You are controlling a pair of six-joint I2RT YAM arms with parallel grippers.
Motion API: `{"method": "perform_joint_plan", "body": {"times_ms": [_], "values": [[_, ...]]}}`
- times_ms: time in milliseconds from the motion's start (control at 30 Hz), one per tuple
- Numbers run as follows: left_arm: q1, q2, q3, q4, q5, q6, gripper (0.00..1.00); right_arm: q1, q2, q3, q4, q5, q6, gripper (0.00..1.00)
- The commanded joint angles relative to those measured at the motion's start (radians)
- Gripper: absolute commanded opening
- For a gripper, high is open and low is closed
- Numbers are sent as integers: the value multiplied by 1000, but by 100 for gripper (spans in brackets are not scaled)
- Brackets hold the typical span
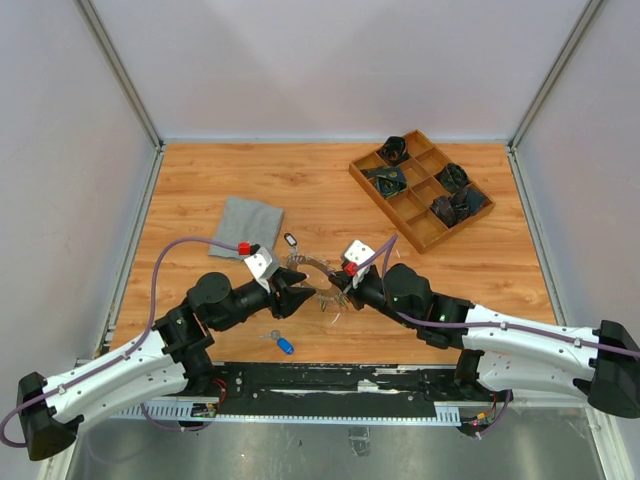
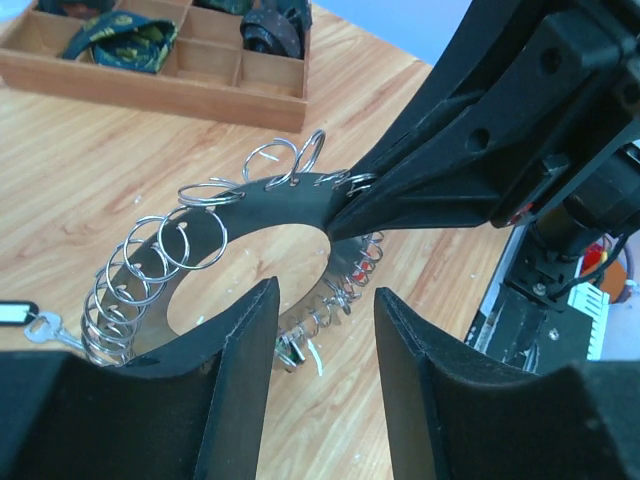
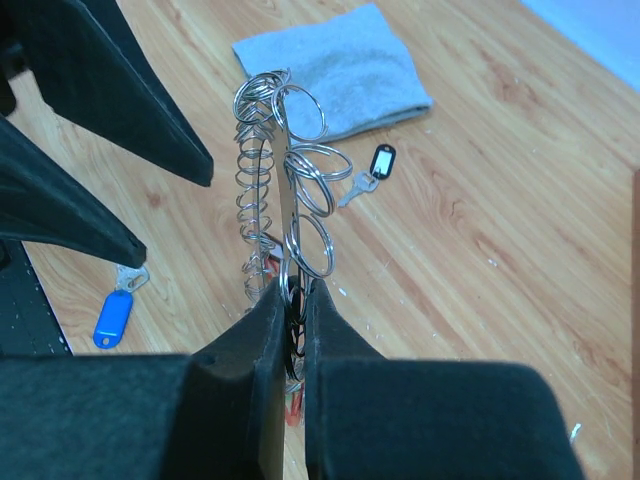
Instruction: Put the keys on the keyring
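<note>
The keyring is a flat dark ring hung with many small silver split rings, and it stands on edge above the table. My right gripper is shut on its rim. My left gripper is open just short of the ring's near arc, with nothing between its fingers. It shows in the right wrist view as two black fingers to the left of the ring. Two loose keys lie on the table: one with a blue tag and one with a black tag.
A folded grey cloth lies behind the ring on the left. At the back right is a wooden compartment tray holding dark bundles. The black rail of the arm bases runs along the near edge.
</note>
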Motion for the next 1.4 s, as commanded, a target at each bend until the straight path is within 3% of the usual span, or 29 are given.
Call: {"method": "perform_joint_plan", "body": {"times_ms": [0,300,533,933,1367], "values": [[-8,-3,-16,158,18,119,50,-11,-42,44,60,-31,-46,1],[-8,26,-16,263,-45,227,53,-12,-61,36,78,-78,-96,1],[-8,57,-5,254,-44,256,53,-11,-79,27,87,-110,-109,1],[-8,30,-26,273,163,348,49,-10,-79,19,120,-144,-121,1],[-7,43,-15,281,126,365,49,-3,-68,26,116,-169,-119,1]]}}
